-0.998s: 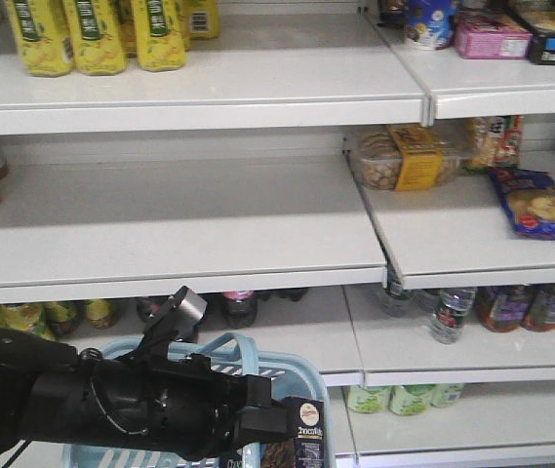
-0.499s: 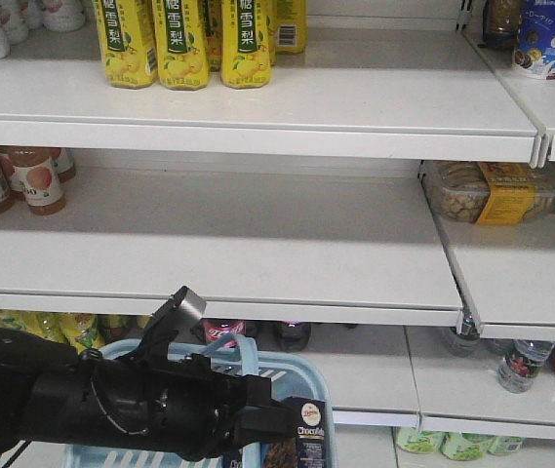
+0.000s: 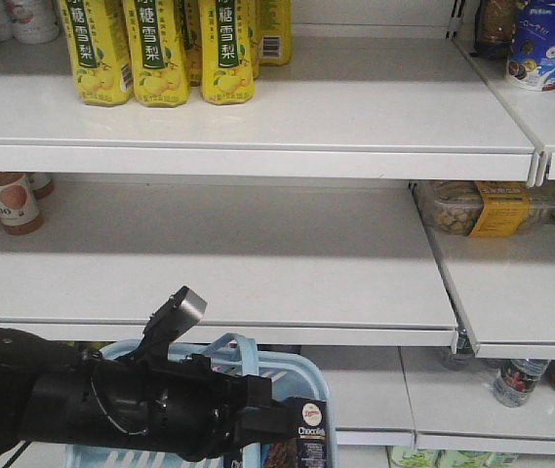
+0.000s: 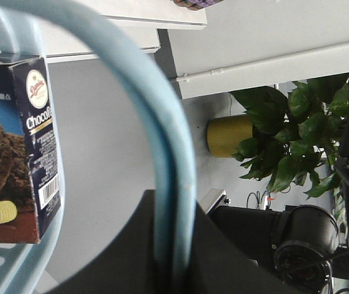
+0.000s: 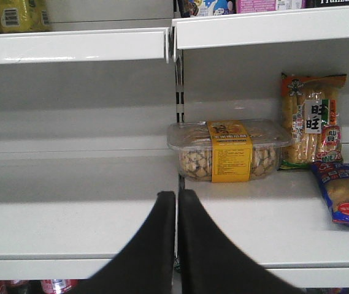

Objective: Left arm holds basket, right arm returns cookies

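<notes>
Right now my left fingers (image 4: 128,257) are clenched around the curved handle of the basket (image 3: 297,369), and the cookies (image 3: 309,444) stand upright inside the basket at its right end. My right fingers (image 5: 156,245) are pressed together on nothing, pointing at a white shelf (image 5: 70,214)

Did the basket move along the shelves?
Yes. The basket has gone left: the shelf joint, which was just past its right edge, now sits much farther to the right.
</notes>
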{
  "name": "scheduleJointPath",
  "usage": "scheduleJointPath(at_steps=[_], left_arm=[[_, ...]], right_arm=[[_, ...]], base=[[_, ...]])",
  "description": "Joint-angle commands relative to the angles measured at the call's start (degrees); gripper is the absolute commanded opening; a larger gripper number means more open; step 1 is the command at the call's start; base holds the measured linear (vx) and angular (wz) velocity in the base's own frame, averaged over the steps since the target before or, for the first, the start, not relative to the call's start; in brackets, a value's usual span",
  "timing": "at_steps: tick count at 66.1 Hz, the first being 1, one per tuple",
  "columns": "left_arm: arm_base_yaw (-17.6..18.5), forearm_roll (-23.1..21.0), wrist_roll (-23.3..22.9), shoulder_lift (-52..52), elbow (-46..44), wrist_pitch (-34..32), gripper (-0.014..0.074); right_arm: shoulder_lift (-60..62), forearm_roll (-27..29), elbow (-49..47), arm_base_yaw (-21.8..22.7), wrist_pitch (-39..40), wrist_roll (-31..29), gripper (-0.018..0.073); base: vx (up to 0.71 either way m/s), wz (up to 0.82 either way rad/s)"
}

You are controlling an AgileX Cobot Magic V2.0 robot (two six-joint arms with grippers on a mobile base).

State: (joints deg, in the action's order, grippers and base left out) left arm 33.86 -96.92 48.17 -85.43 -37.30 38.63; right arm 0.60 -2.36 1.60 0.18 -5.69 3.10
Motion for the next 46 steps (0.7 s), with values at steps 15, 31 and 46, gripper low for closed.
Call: scheduleJointPath(at_steps=[15, 31, 46], left_arm=[[0.29, -4.4, 0.11, 2.34, -1.75, 3.21, -0.0006], [0.29, -4.4, 0.11, 2.34, -1.75, 3.21, -0.0006], [0.29, -4.4, 0.11, 2.34, -1.75, 3.21, -0.0006]], right_arm=[[0.68, -0.19, 0.14, 0.36, 4.64, -0.48, -0.0008], [0.68, -0.19, 0.14, 0.36, 4.64, -0.48, -0.0008], [0.68, -0.19, 0.14, 0.36, 4.64, -0.48, -0.0008]], base=[[0.07, -0.05], [0.05, -0.03], [0.05, -0.01]])
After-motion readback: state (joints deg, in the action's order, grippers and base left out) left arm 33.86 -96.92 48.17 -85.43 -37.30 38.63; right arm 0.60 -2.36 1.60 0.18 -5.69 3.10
